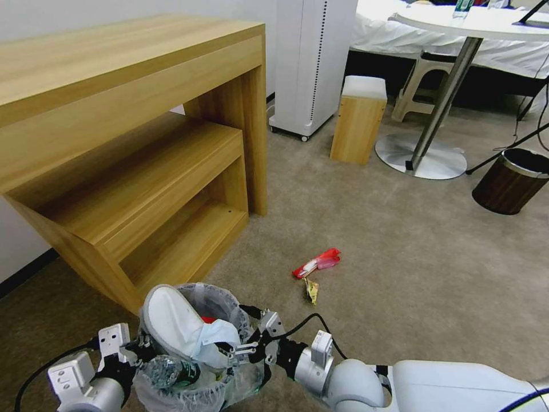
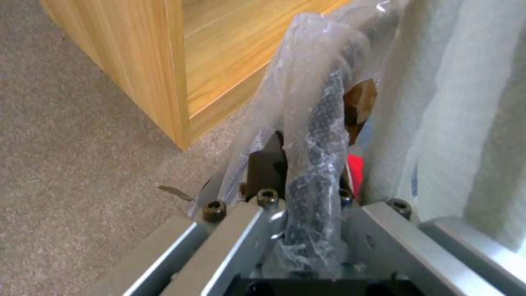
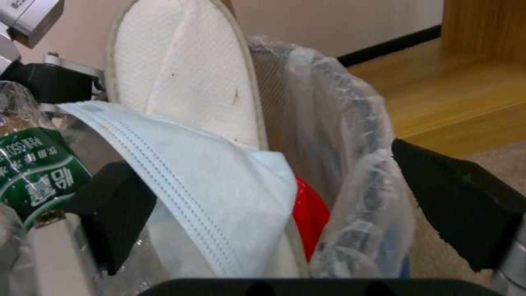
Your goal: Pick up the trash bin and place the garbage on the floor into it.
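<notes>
The left gripper [image 1: 132,350] has its jaws closed on the bagged rim of the trash bin [image 1: 229,384], holding it just off the floor [image 1: 400,257] near the wooden shelf unit [image 1: 131,143], so litter can be dropped in. The right gripper [image 1: 243,349] sits at the bin's opposite rim, jaws spread wide with the rim between them but not gripped, over a white slipper [image 1: 171,320], a blue face mask [image 1: 220,335] and a bottle [image 1: 166,371] already inside. A red wrapper [image 1: 316,262] and a yellow wrapper [image 1: 311,290] lie beyond the bin, not yet collected.

Left gripper [image 1: 139,350] seemingly clamped; right gripper [image 1: 243,349] spread wide, both low.
</notes>
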### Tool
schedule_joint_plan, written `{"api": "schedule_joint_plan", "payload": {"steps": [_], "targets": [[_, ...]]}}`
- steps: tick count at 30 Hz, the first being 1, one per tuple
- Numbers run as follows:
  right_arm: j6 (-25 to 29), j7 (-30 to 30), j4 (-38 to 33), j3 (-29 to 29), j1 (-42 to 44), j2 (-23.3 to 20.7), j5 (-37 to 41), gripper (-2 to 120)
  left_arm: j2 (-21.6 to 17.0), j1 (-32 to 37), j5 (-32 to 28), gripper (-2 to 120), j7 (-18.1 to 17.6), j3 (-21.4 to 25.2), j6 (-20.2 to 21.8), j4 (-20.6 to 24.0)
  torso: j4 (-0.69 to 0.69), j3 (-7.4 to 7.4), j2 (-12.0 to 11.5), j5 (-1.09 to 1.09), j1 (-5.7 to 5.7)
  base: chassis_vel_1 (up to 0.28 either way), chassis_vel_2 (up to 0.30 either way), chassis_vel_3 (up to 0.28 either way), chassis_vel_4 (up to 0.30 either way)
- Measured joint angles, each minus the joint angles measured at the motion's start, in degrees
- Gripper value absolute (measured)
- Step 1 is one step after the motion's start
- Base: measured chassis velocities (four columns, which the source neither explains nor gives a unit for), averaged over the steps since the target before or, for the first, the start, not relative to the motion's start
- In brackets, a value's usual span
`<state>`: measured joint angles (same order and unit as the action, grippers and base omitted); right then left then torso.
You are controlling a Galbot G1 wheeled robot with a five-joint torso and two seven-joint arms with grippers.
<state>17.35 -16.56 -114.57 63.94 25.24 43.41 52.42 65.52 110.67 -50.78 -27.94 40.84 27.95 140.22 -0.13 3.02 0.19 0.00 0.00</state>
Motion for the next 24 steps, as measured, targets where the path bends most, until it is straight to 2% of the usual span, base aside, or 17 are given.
{"api": "schedule_joint_plan", "payload": {"steps": [11, 18, 24], "targets": [[-0.2, -0.7, -0.2, -1.2, 2.9, -1.3, -0.1, 100, -0.5, 0.1, -0.2, 1, 0.0, 0.1, 0.2, 0.1, 0.0, 0.0, 0.0, 0.01, 0.0, 0.0, 0.0, 0.0, 0.0], [-0.3, -1.2, 0.7, -4.7, 7.3, -2.6, -1.3, 100, -0.7, 0.4, 0.3, 1, 0.0, -0.8, 0.3, 0.0, 0.0, 0.0, 0.0, 0.0, 0.0, 0.0, 0.0, 0.0, 0.0], [-0.3, -1.7, 0.1, -5.3, 7.5, -1.8, -1.5, 100, -0.6, 0.6, 0.5, 1, 0.1, -0.9, 0.4, 0.1, 0.0, 0.0, 0.0, 0.01, 0.0, 0.0, 0.0, 0.0, 0.0]]}}
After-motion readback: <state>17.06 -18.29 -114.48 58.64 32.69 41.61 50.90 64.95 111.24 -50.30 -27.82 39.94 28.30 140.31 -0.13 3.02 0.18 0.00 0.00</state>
